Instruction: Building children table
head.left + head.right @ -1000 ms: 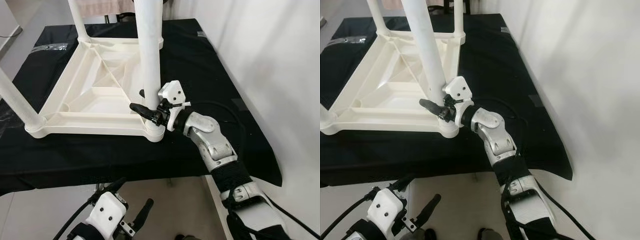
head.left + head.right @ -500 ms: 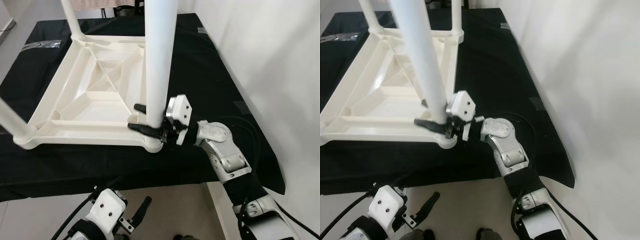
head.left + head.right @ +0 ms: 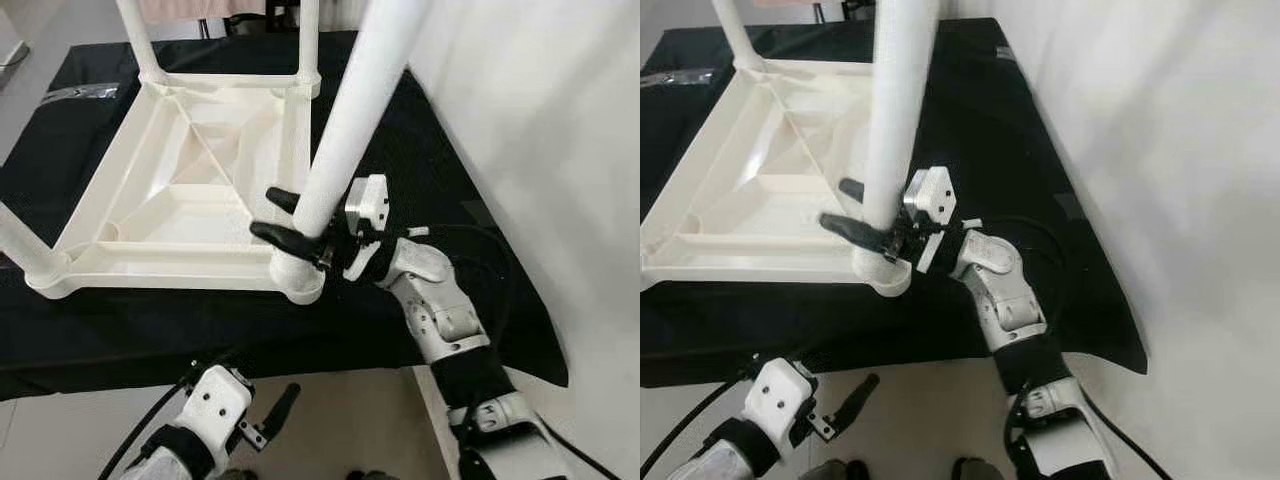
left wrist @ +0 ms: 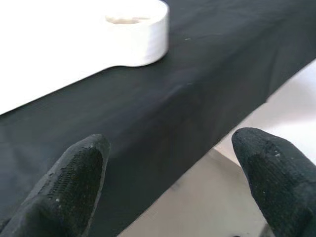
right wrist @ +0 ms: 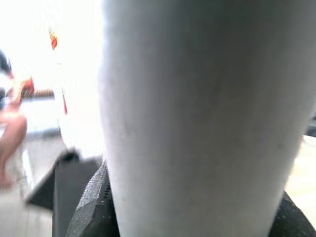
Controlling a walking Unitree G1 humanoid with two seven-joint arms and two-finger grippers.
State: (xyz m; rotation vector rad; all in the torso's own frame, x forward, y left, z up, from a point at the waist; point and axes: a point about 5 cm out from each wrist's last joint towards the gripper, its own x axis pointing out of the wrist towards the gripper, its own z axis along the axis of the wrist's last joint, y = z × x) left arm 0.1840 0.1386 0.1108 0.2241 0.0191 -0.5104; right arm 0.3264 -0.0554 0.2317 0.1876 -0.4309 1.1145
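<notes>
A white children's table (image 3: 180, 195) lies upside down on a black-clothed table (image 3: 430, 150), its legs pointing up. My right gripper (image 3: 265, 212) is shut on the near right leg (image 3: 345, 130), just above its corner socket (image 3: 297, 280), with one black finger on each side. The right wrist view has the leg (image 5: 197, 113) close up between the fingers. My left gripper (image 3: 275, 405) hangs open below the table's front edge, holding nothing. In the left wrist view its fingertips (image 4: 79, 173) frame the cloth edge and a white corner socket (image 4: 138, 32).
A white wall (image 3: 540, 120) runs close along the right side of the black table. Two more legs (image 3: 135, 40) rise at the far corners, another at the near left (image 3: 25, 245). A blurred person (image 5: 12, 113) is in the background of the right wrist view.
The head view has shifted, and the held leg now slants up to the right instead of standing straight. My right gripper stays shut on it. The left gripper still hangs low.
</notes>
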